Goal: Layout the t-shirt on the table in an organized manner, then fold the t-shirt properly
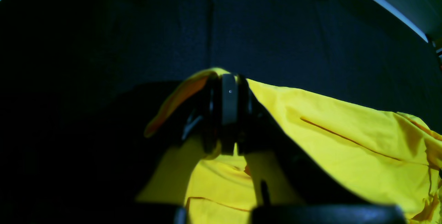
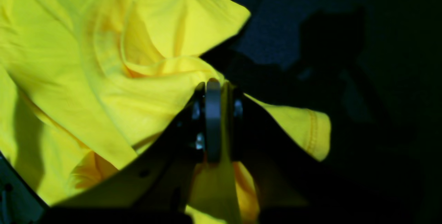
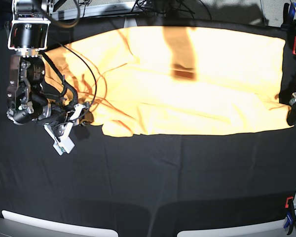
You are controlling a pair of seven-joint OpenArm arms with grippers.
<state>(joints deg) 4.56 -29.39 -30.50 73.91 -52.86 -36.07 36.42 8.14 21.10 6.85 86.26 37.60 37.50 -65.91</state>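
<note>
1. Stretching across the upper half of the base view, the t-shirt [image 3: 197, 116] lies with its near edge drawn fairly straight, its neckline and sleeves bunched toward the left.
2. My left gripper [image 1: 229, 78] is clamped on a corner of the cloth, at the right of the base view; my right gripper [image 2: 221, 85] pinches fabric near the neckline, at centre-left. I judge that two far-apart holds keep that edge taut for a fold.
3. Black table [image 3: 153, 177] fills the lower half of the base view, open for moving; a red clamp [image 3: 289, 202] marks its lower right edge.
</note>
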